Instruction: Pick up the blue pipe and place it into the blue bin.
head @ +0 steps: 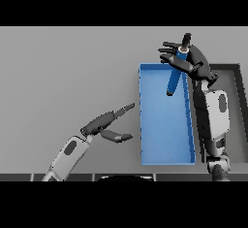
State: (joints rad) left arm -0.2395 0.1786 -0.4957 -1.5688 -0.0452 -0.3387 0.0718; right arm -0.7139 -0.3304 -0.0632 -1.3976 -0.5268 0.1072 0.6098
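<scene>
The fingers of the right hand are curling around the upper part of the blue pipe, pinching it near its dark top end. The pipe is hanging tilted, its lower end dipping over the far part of the blue bin, which is lying on the grey table. The left hand is hovering just left of the bin, fingers straight and spread apart from the thumb, holding nothing.

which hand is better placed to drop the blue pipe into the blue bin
Right. The right hand has its fingers curled round the blue pipe, which hangs over the far end of the blue bin. The left hand is open, beside the bin and holding nothing.
</scene>
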